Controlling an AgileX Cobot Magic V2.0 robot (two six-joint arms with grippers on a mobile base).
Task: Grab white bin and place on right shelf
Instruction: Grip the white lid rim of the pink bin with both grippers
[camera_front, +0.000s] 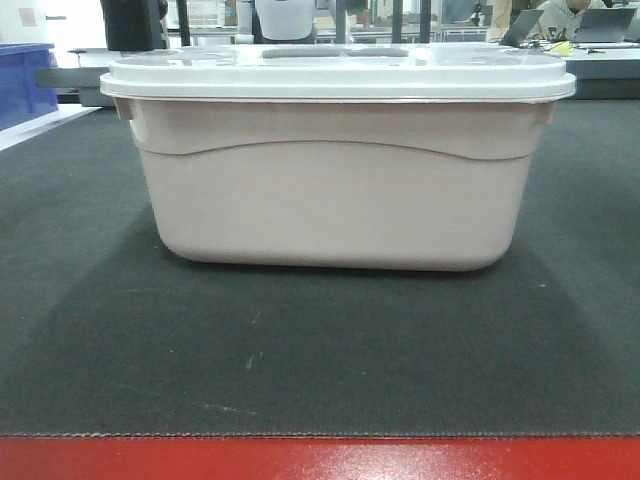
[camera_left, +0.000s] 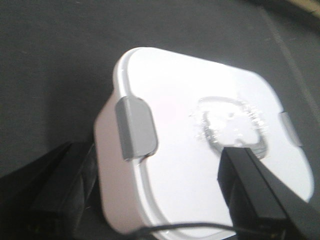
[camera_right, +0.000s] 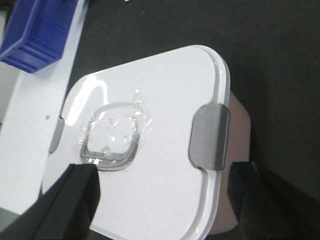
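1. Exterior front-facing view: the white bin (camera_front: 335, 180) is sitting lidded on the dark mat (camera_front: 300, 370), square to you; the right shelf isn't showing.
2. Your left gripper (camera_left: 155, 172) and right gripper (camera_right: 162, 187) are hanging spread wide, grasping nothing. Each is still away from the bin, facing an end with its grey latch (camera_left: 136, 127), likely lining up a two-sided lift.
3. No label or writing is showing.
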